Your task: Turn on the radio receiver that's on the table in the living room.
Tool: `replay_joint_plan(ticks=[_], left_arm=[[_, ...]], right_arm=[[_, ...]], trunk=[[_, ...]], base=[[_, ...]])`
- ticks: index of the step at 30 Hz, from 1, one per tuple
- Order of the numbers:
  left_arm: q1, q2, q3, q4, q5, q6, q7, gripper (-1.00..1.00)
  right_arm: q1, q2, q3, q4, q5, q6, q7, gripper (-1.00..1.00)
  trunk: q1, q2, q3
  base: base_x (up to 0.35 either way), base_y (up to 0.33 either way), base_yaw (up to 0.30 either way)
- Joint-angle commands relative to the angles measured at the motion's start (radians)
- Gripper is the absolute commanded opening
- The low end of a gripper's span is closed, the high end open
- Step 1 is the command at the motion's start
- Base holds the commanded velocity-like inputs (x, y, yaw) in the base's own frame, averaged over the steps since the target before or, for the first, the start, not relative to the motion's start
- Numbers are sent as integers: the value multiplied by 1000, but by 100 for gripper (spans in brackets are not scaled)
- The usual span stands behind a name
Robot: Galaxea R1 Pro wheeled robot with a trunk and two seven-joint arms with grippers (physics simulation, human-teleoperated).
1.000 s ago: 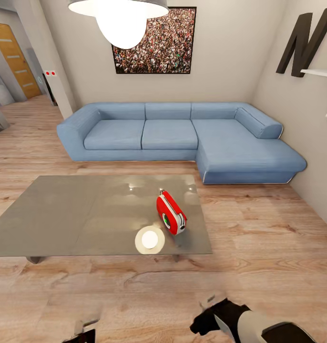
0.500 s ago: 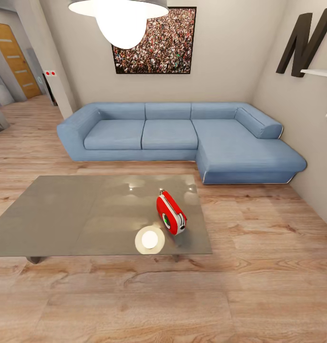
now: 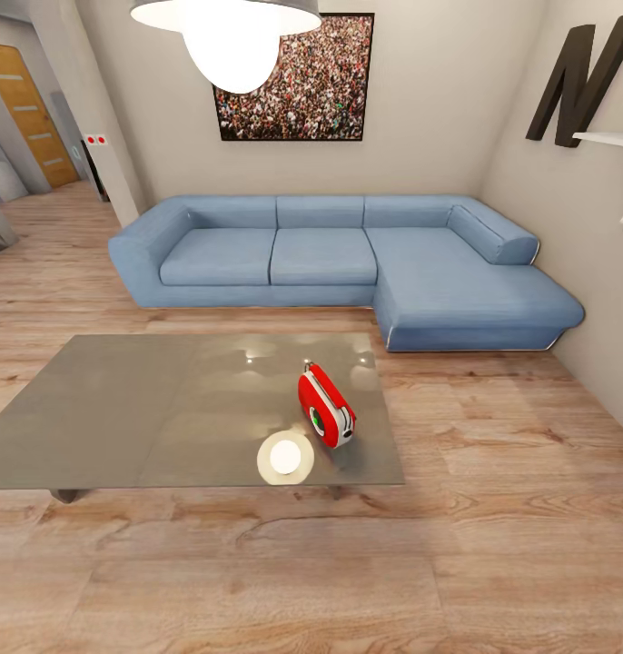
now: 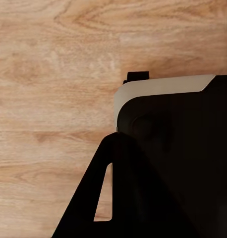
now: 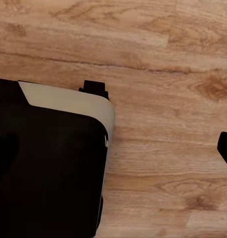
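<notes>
One radio receiver (image 3: 327, 406), upright near the right-hand end of the low grey worktop (image 3: 121, 409), well apart from me.

Its long axis runs diagonally across the worktop, from the far side toward the near right corner, with a white strip, probably a handle, along its top. The round dial face at its near end is turned toward me and to the left, so the control side is probably reachable from where I stand; the switch is too small to make out, and I cannot tell whether the set is on. A bright round patch (image 3: 285, 457) on the worktop lies just beside its near end, likely a reflection of the ceiling lamp (image 3: 230, 32). Both wrist cameras look down on the wooden floor (image 5: 158, 59) and my dark base (image 5: 44, 168), which suggests my arms hang low beside the body, as for travel. Whether either pincer is released or clenched I cannot tell.
</notes>
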Motion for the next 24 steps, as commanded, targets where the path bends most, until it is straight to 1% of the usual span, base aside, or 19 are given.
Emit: replay_joint_plan(ticks=[1, 24], left_arm=[[0, -1, 0, 0, 0, 0, 0, -100], [0, -5, 0, 0, 1, -1, 0, -100]], right_arm=[[0, 0, 0, 0, 0, 0, 0, 100], [0, 0, 0, 0, 0, 0, 0, 100]], trunk=[[0, 0, 0], [0, 0, 0]], base=[[0, 0, 0], [0, 0, 0]])
